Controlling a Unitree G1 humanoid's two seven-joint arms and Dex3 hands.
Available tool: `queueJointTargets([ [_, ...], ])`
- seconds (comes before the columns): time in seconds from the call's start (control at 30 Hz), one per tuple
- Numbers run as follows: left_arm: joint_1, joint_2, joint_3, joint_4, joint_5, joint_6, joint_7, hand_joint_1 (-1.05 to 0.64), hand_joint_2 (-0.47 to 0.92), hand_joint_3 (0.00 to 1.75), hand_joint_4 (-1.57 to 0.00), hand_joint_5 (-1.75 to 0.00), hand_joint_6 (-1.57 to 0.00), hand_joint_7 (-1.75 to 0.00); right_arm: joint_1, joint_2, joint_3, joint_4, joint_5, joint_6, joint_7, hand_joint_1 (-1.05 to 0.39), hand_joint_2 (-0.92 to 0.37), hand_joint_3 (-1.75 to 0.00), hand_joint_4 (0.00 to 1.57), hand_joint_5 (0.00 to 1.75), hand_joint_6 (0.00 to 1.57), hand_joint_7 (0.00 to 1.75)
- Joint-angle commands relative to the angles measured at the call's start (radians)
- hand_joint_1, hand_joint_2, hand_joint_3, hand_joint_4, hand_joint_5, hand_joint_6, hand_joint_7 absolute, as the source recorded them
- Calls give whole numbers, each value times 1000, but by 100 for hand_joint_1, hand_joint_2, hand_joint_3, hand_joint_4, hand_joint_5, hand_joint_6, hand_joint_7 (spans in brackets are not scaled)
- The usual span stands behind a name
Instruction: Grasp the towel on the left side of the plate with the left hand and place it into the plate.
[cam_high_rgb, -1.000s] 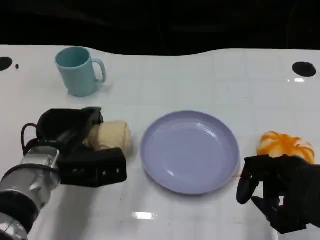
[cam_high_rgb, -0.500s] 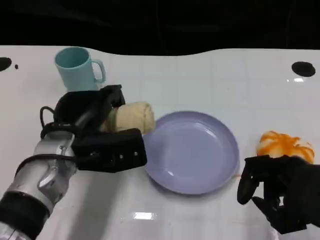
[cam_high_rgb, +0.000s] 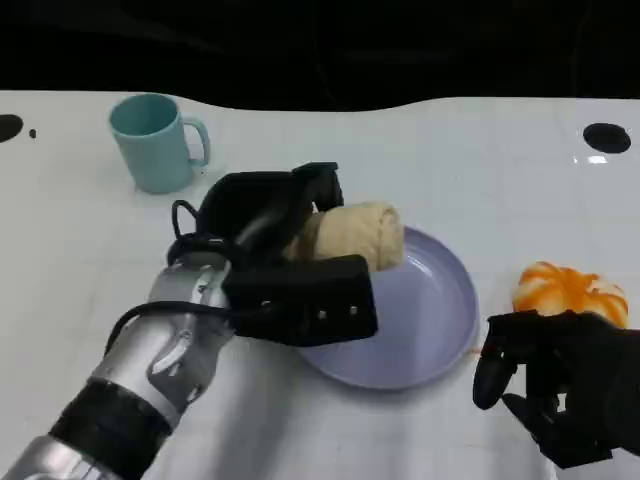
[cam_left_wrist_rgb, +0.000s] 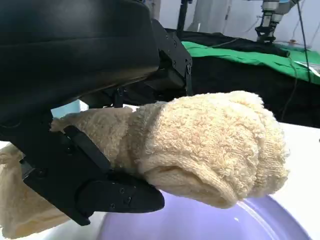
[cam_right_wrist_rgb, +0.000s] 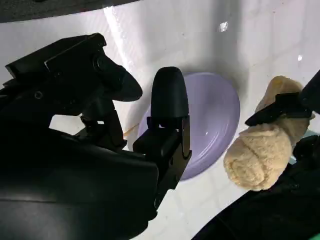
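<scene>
My left hand (cam_high_rgb: 285, 260) grips a rolled beige towel (cam_high_rgb: 355, 235) and holds it above the left part of the lavender plate (cam_high_rgb: 430, 320). The left wrist view has the towel (cam_left_wrist_rgb: 210, 145) clamped between the black fingers (cam_left_wrist_rgb: 115, 192), with the plate's rim (cam_left_wrist_rgb: 280, 227) just beneath. From the right wrist, the towel (cam_right_wrist_rgb: 262, 150) shows to the right of the plate (cam_right_wrist_rgb: 215, 110). My right hand (cam_high_rgb: 555, 385) hovers over the table's lower right with its fingers apart, holding nothing.
A teal mug (cam_high_rgb: 152, 140) stands at the back left. An orange and white object (cam_high_rgb: 570, 290) lies right of the plate, just beyond my right hand. Dark round marks (cam_high_rgb: 607, 137) sit at the table's far corners.
My left hand has lifted the towel off the table left of the plate and carried it to the right, over the plate's left part. The right hand has stayed put.
</scene>
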Motion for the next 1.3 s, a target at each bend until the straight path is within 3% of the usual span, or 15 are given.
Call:
queueJointTargets([
  [0.03, -30, -32, -27, 5, 23, 23, -24, -21, 52, 92, -90, -175, -62, -175, -1, -4, -6, -19, 4, 16, -2, 1, -59, -104, 70, 174, 70, 141],
  [0.2, -48, -69, -57, 47, 39, 18, -19, -21, 52, 90, -88, -175, -60, -175, -2, -2, -8, -11, 6, 3, -3, 1, -58, -105, 71, 174, 70, 142],
  [0.3, -58, -98, -74, 62, 52, 57, -44, -24, 62, 69, -85, -175, -57, -171, -1, -3, -5, -8, 5, -2, -3, 1, -58, -105, 71, 174, 70, 142],
  [0.33, -59, -107, -73, 65, 48, 70, -53, -25, 70, 55, -82, -175, -65, -126, 0, -3, -5, -8, 4, -2, -3, 1, -58, -106, 71, 174, 70, 142],
  [0.4, -61, -117, -73, 64, 41, 90, -80, -28, 86, 25, -70, -171, -82, -56, 3, 2, -8, -7, 11, -5, -3, 1, -58, -106, 72, 175, 70, 142],
  [0.47, -60, -119, -73, 59, 39, 98, -97, -29, 91, 15, -62, -165, -86, -32, 4, 5, -10, -7, 16, -7, -3, 1, -57, -107, 72, 175, 70, 143],
  [0.53, -63, -109, -79, 47, 35, 104, -148, -29, 92, 13, -60, -164, -87, -27, 4, 6, -10, -10, 17, 1, -2, 1, -57, -107, 73, 175, 70, 143],
  [0.57, -66, -101, -83, 39, 32, 108, -184, -37, 92, 13, -43, -131, -68, -17, 3, 5, -10, -12, 18, 7, -1, 1, -57, -107, 72, 175, 70, 143],
  [0.6, -66, -93, -89, 29, 34, 114, -216, -40, 92, 13, -42, -100, -59, -10, 3, 4, -11, -10, 17, 2, -1, 1, -57, -107, 72, 175, 70, 144],
  [0.63, -65, -88, -91, 21, 36, 118, -238, -53, 92, 12, -30, -69, -36, -4, 3, 1, -10, -8, 15, -3, -1, 1, -57, -107, 71, 175, 69, 144],
  [0.7, -58, -80, -92, 7, 41, 121, -253, -65, 92, 11, -17, -47, -17, -1, 3, -2, -9, -7, 10, -7, -2, 0, -57, -106, 70, 174, 68, 143],
  [0.87, -52, -59, -99, -21, 50, 119, -275, -77, 92, 14, -3, -37, -11, -1, 1, -7, -9, 0, 7, -10, 0, 0, -58, -104, 69, 174, 68, 141],
  [1.07, -39, -31, -86, -53, 27, 90, -279, -80, 92, 15, -6, -41, -11, 0, -1, -5, -12, 2, 12, -7, 3, 1, -59, -104, 69, 175, 69, 141],
  [1.3, 21, 6, -26, -153, -45, 52, -273, -68, 92, 22, -23, -52, -24, -6, 3, -11, -16, 13, 11, -34, 2, 1, -59, -104, 70, 174, 69, 142],
])
